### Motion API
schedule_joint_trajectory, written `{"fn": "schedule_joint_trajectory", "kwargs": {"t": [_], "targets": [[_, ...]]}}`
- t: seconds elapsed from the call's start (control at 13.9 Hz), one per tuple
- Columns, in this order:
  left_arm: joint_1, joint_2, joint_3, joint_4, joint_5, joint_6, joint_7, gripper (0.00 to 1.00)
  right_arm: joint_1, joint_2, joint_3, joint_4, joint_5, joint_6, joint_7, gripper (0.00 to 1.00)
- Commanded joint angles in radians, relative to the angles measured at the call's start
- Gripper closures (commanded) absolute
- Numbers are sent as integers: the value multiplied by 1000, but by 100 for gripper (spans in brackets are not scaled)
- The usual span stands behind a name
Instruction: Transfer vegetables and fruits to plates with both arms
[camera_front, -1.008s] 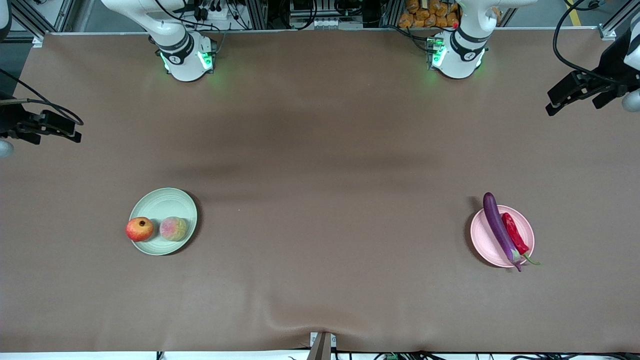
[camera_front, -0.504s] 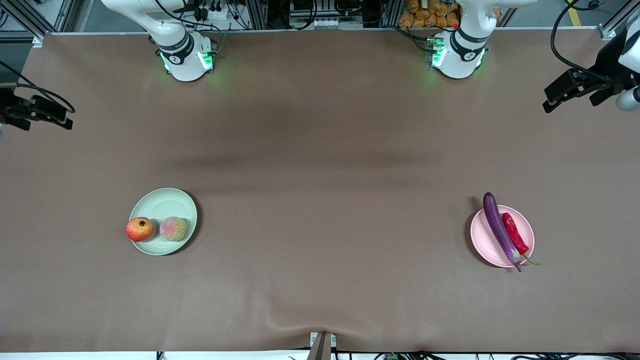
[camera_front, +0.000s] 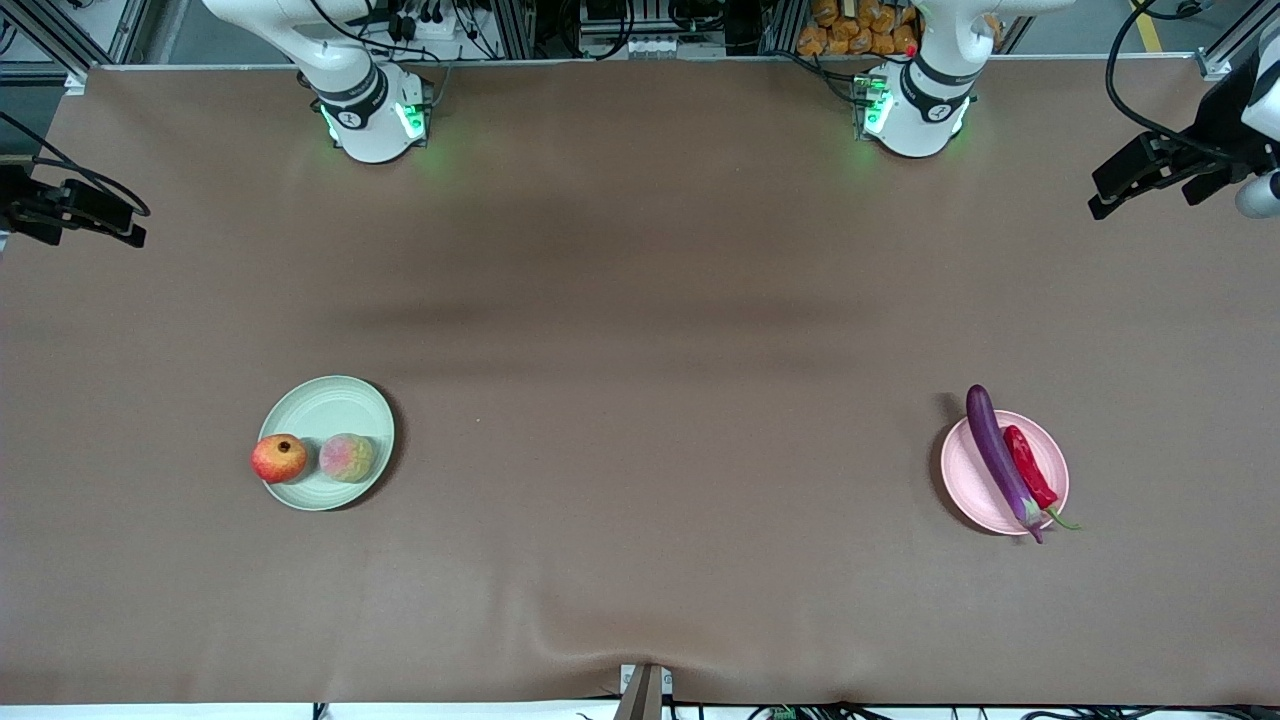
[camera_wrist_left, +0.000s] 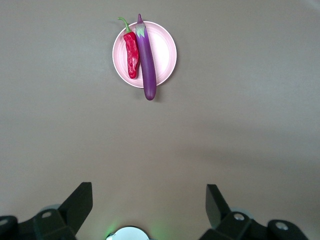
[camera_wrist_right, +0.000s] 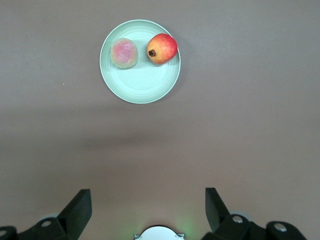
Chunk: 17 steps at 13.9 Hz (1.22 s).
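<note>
Front view: the pomegranate (camera_front: 279, 458) and peach (camera_front: 346, 457) sit on the pale green plate (camera_front: 330, 402), the pomegranate overhanging its rim. Toward the left arm's end of the table from it, the eggplant (camera_front: 996, 456) and chili pepper (camera_front: 1030, 467) lie touching on the pink plate (camera_front: 968, 478), eggplant ends overhanging. The left gripper (camera_wrist_left: 149, 204) and right gripper (camera_wrist_right: 148, 202), both partly cut off, hang wide open and empty over bare table.
</note>
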Motion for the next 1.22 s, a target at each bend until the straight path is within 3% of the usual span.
{"fn": "schedule_joint_trajectory", "kwargs": {"t": [0.0,1.15], "targets": [[-1,0,6,24,-5,-35,22,0,-9,-21,14,-9,-21,-8,21,0],[0,6,6,47,1,-67,21,0,-5,-10,13,19,-24,-4,43,0]]}}
